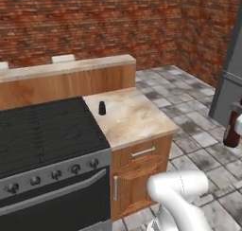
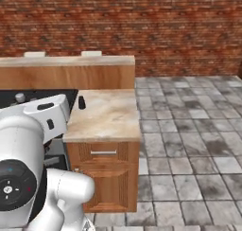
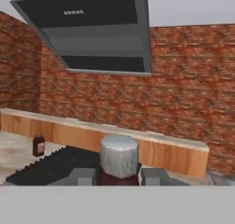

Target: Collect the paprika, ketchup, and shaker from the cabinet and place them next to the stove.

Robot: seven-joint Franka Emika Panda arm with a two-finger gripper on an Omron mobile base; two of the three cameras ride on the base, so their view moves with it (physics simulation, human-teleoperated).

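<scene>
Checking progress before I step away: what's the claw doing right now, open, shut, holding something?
Claw: shut on the ketchup, seen in the hand view.

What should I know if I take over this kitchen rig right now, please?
Tool: shut on the ketchup, held in the air right of the counter.
Shaker: upright on that counter, beside the stove; done.
Paprika: apparently the jar on the worktop left of the cooktop in the hand view; seems done.
Left: set the ketchup next to the stove and release.
</scene>
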